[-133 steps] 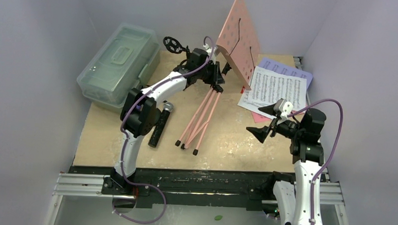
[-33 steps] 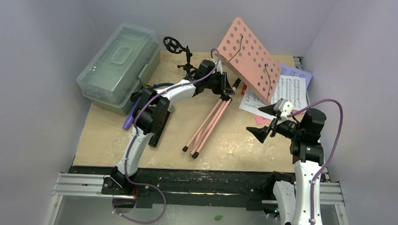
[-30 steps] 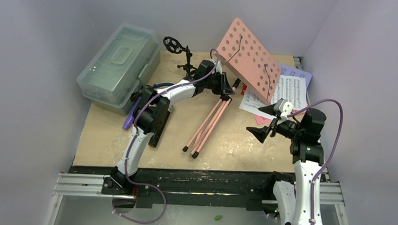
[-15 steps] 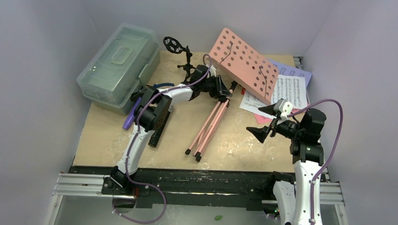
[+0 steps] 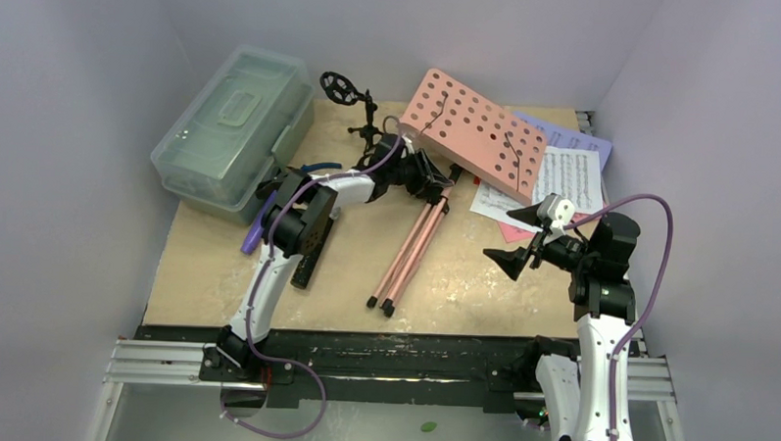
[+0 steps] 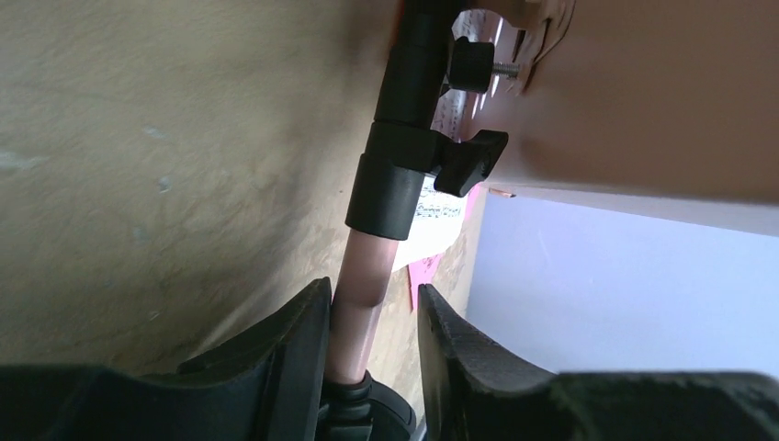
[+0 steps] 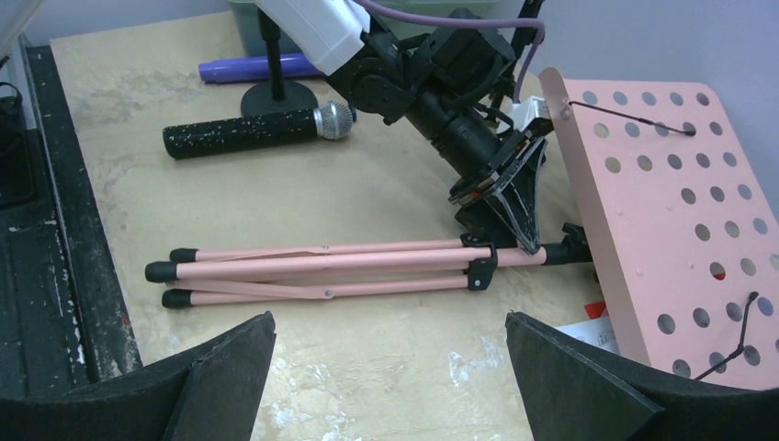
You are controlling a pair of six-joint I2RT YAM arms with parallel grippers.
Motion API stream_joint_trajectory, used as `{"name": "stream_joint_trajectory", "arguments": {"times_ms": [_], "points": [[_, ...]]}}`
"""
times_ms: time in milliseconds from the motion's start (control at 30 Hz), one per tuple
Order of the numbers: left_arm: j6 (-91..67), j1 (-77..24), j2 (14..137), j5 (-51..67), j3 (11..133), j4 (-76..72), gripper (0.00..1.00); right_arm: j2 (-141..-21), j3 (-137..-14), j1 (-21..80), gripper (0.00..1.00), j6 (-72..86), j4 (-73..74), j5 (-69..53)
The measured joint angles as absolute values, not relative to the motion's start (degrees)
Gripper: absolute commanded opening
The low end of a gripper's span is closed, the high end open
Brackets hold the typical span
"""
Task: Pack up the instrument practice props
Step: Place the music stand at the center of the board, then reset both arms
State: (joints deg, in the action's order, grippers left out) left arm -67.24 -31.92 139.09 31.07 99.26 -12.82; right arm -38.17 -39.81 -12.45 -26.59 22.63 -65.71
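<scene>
Pale walls (image 5: 75, 170) close in the table (image 5: 208, 273) on three sides, so there is little room to swing anything long. The closed case (image 5: 233, 127) sits at the far left corner. The rack (image 5: 473, 135) lies flat at mid-table. Its long axis runs from the folded legs (image 5: 405, 260) at the near side up to the plate at the far right, which rests over the sheets (image 5: 570, 173).

The left gripper (image 6: 372, 299) is on it. Its fingers (image 6: 294, 322) straddle the pink pole just below the black collar (image 6: 390, 188), with a gap on one side, so it is probably a loose hold rather than a pinch. The case lies to that arm's left, roughly parallel to the rack's length.

The right gripper (image 7: 389, 317) hovers empty over the near right, spread wide and facing the legs.
</scene>
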Motion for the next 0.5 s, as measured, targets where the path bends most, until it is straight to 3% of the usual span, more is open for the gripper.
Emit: {"name": "stream_joint_trajectory", "arguments": {"times_ms": [233,500], "points": [[-80.0,-31.7,138.5,29.1,91.8,-20.8,0.43,-38.2,-39.8,-12.4,0.99,-26.6,22.6,-65.7],[-83.7,-31.7,128.7,21.6,88.7,-14.5,0.47,-38.2,-39.8,-12.4,0.99,-26.6,22.6,-65.7]]}}
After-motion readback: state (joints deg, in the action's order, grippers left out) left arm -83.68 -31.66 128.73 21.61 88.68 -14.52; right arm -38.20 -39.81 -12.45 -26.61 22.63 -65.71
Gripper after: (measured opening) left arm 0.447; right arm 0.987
